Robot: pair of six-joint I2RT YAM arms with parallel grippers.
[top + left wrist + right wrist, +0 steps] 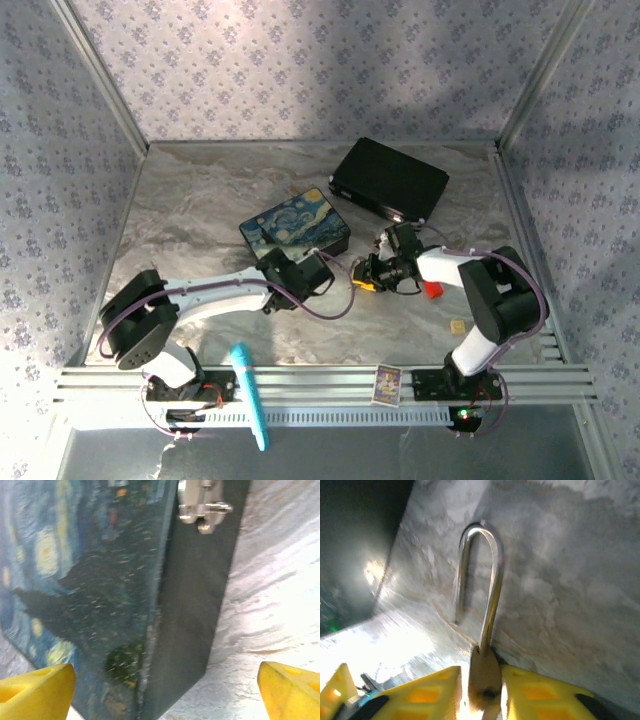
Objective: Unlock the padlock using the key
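In the right wrist view the brass padlock (483,672) stands upright between my right gripper's (480,696) yellow fingers (540,695). Thin slits of light show on both sides of its body. Its silver shackle (492,580) is sprung: one leg sits in the body, the other hangs free above the marbled table. A pale sliver pokes out under the body; I cannot tell whether it is the key. My left gripper (165,692) is wide open and holds nothing, its yellow fingertips (37,692) spread beside the painted box (90,580). From above, the left gripper (325,268) and the right gripper (365,278) nearly meet mid-table.
The painted box (295,228) lies just behind the grippers, with a silver latch (202,510) on its dark side. A black case (390,180) sits at the back right. A red block (432,290) and a tan cube (458,327) lie by the right arm. A teal stick (250,395) rests on the front rail.
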